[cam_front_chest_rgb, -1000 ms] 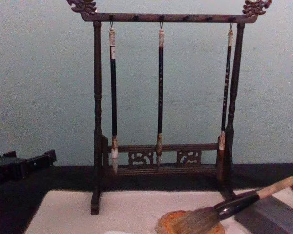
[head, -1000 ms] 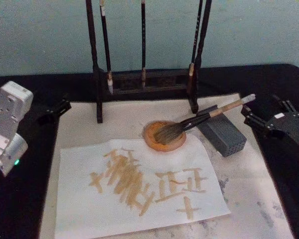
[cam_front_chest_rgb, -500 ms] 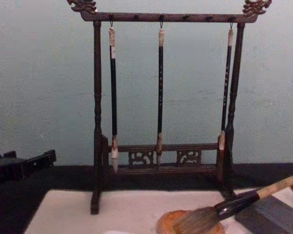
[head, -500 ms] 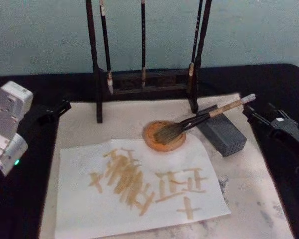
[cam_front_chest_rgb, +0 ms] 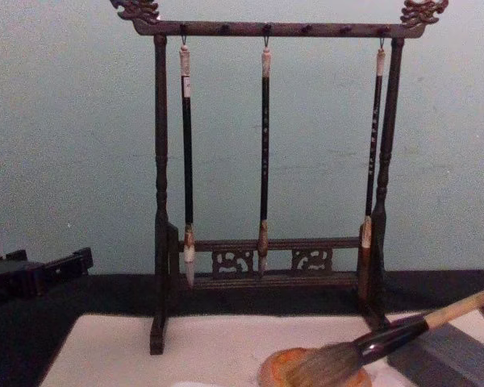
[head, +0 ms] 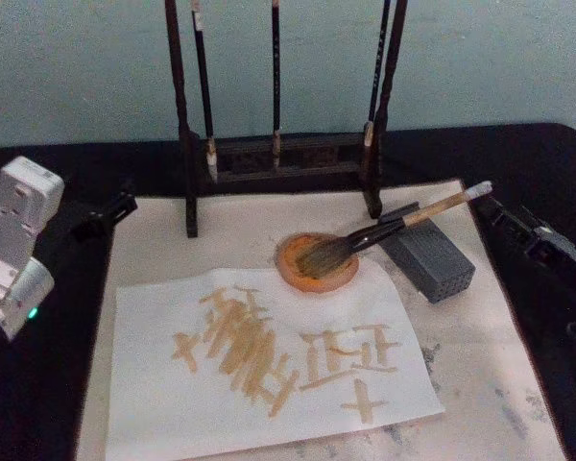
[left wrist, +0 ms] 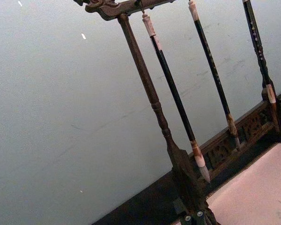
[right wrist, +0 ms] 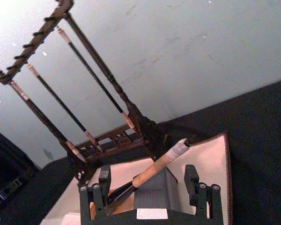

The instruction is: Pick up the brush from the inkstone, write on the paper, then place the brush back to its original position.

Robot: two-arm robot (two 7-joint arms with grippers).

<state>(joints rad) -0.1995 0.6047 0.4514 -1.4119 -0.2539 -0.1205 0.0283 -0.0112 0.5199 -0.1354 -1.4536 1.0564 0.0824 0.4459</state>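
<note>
As the brush [head: 394, 223] lies on the inkstone [head: 292, 271], the right pincer [head: 518, 224] hangs nearby.

one large brush [head: 396, 225], three thin brushes [cam_front_chest_rgb: 264, 145]

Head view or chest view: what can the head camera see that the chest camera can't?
Head view adds the paper with tan strokes and the right end effector at the right edge. Chest view adds the rack's carved top bar where the thin brushes hang. Both share the brush resting on the inkstone, and the left end effector at the left.
</note>
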